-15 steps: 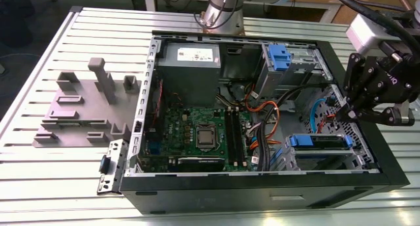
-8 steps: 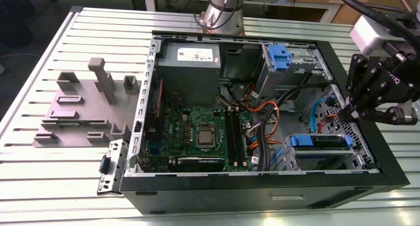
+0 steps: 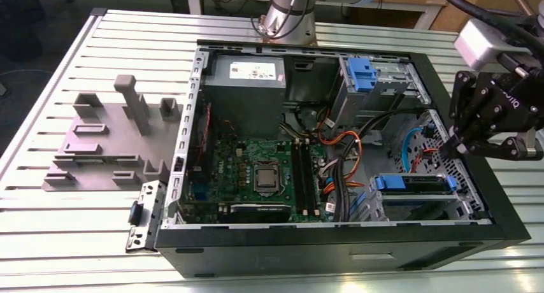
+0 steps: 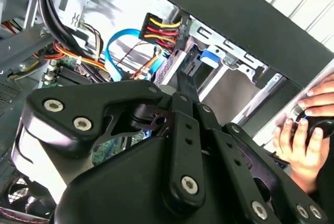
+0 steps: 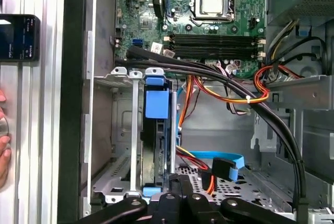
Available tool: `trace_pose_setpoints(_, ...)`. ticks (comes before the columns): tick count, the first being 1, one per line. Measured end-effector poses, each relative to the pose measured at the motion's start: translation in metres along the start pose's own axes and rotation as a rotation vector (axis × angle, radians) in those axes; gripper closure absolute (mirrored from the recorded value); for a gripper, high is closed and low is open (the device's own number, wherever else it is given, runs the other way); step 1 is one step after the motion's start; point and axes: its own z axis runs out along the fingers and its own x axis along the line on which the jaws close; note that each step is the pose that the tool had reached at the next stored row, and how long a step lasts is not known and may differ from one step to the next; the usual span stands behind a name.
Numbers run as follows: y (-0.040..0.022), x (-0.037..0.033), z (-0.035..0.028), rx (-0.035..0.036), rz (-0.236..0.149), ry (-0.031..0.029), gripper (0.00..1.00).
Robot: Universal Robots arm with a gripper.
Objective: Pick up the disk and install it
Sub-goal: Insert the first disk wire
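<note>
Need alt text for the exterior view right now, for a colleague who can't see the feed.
The gripper hangs over the open computer case at the exterior view's right, just above the drive cage where the disk with blue rails sits in a bay. The motherboard lies exposed mid-case, and a grey slotted holder block stands on the table at the view's left.

Shiny metal, matt plastic and a bumpy table

We see a black computer case (image 3: 340, 251) with a smooth, dull skin and bare grey metal inside. The disk (image 3: 412, 183) has bright blue plastic along its edge, a bit shiny. The gripper (image 3: 476, 146) looks like matt black plastic or metal with small shiny screws. The green board (image 5: 209, 20) is flat and glossy, with a shiny metal square on it. The table (image 3: 85, 242) is pale ridged metal. The grey holder block (image 3: 111, 143) is dull plastic.
</note>
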Motion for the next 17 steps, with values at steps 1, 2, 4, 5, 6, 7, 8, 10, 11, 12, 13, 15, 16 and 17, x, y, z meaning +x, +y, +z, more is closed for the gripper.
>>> trace_pose_setpoints(1, -0.0008, -0.0009, 0.0001, 0.0, 0.0, 0.0004, 0.89)
trace_pose_setpoints(2, -0.0016, -0.0017, 0.0003, 0.0, 0.0, 0.0008, 0.89)
trace_pose_setpoints(4, -0.0033, -0.0033, 0.0008, 0.0, -0.001, 0.002, 0.89)
trace_pose_setpoints(5, -0.0042, -0.0041, 0.0012, 0.0, -0.001, 0.0026, 0.83)
trace_pose_setpoints(6, -0.0051, -0.0049, 0.0015, 0.0, -0.001, 0.0033, 0.83)
trace_pose_setpoints(7, -0.0059, -0.0056, 0.0019, 0.0, -0.001, 0.0039, 0.76)
trace_pose_setpoints(8, -0.0065, -0.006, 0.0023, 0.0, -0.002, 0.0045, 0.76)
trace_pose_setpoints(10, -0.0071, -0.0063, 0.003, 0.0, -0.009, 0.0053, 0.7)
trace_pose_setpoints(11, -0.0071, -0.0063, 0.0032, 0.0002, -0.02, 0.0056, 0.7)
trace_pose_setpoints(12, -0.0071, -0.0063, 0.0035, 0.0004, -0.037, 0.0059, 0.7)
trace_pose_setpoints(13, -0.0071, -0.0063, 0.0037, 0.0006, -0.053, 0.0062, 0.7)
trace_pose_setpoints(15, -0.0072, -0.0063, 0.0042, 0.0009, -0.079, 0.0076, 0.7)
trace_pose_setpoints(16, -0.0076, -0.0063, 0.0044, 0.0008, -0.083, 0.0107, 0.7)
trace_pose_setpoints(17, -0.0084, -0.0066, 0.0043, 0.0004, -0.084, 0.0151, 0.7)
